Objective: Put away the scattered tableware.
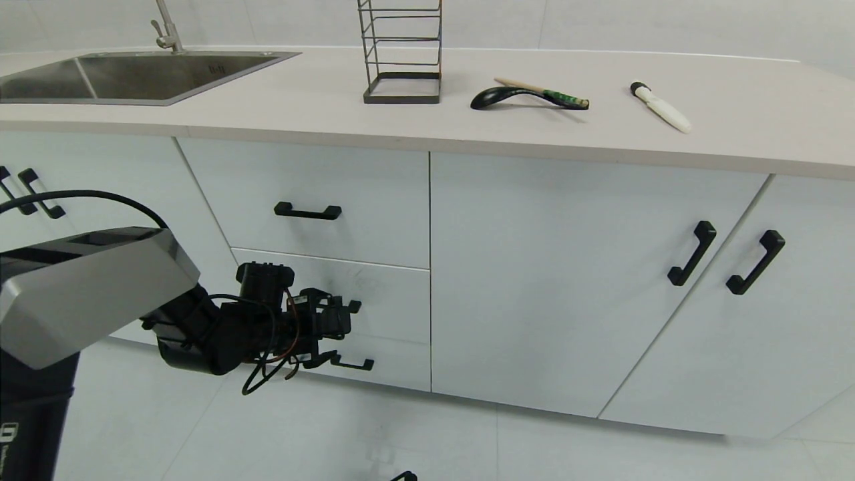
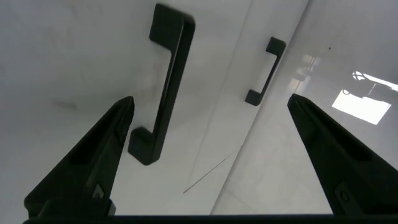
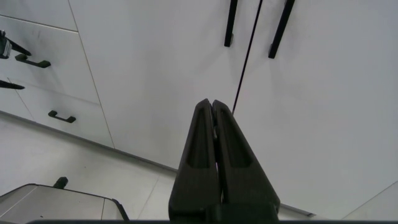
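Observation:
On the counter (image 1: 601,143) lie a black spoon (image 1: 497,97), wooden chopsticks (image 1: 534,87) with a green end resting across it, and a white utensil (image 1: 661,108) with a black tip. Low down in front of the drawers, my left gripper (image 1: 344,333) (image 2: 210,99) is open, level with the middle drawer. A black drawer handle (image 2: 165,81) sits just ahead between its fingers, untouched. My right gripper (image 3: 212,106) is shut with nothing in it and points at the white cupboard doors (image 3: 323,124).
A wire rack (image 1: 402,67) stands at the back of the counter, with a steel sink (image 1: 133,73) and tap to its left. The top drawer handle (image 1: 307,212) is above my left gripper. Two black door handles (image 1: 725,257) are on the right cupboard.

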You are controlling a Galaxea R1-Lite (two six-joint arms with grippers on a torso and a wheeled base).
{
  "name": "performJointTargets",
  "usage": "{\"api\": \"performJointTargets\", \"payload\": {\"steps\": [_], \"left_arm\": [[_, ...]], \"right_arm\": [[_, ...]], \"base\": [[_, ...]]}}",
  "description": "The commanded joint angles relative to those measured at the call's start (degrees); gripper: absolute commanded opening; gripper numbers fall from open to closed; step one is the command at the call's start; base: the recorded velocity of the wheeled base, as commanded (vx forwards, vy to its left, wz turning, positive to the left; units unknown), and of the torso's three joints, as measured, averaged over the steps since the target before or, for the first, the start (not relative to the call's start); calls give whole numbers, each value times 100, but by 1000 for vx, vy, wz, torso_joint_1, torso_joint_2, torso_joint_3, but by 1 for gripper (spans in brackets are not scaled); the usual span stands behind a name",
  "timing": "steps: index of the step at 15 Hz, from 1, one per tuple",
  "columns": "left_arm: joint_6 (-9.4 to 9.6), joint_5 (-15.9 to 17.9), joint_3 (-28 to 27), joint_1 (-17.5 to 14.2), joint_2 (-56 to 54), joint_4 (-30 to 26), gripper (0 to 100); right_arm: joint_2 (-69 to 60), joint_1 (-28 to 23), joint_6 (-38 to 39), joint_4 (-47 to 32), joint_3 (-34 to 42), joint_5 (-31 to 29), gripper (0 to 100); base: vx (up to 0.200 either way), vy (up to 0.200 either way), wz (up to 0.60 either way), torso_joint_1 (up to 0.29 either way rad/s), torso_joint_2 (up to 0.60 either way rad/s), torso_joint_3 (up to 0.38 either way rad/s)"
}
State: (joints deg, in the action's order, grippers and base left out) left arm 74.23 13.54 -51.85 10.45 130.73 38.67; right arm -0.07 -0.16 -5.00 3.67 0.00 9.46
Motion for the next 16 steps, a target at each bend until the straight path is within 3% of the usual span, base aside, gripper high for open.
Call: {"api": "performJointTargets", "payload": {"steps": [1,10,16], "left_arm": [[-14,-1,-45,10,75,27,100],[-14,-10,-265,151,453,18,100],[-22,-10,52,151,330,-35,100]], "right_arm": [[7,-2,-1,2,0,3,0],[7,-2,-1,2,0,3,0],[7,7,-1,2,0,3,0]], "base": [[0,0,0,0,0,0],[0,0,0,0,0,0],[0,0,0,0,0,0]]}}
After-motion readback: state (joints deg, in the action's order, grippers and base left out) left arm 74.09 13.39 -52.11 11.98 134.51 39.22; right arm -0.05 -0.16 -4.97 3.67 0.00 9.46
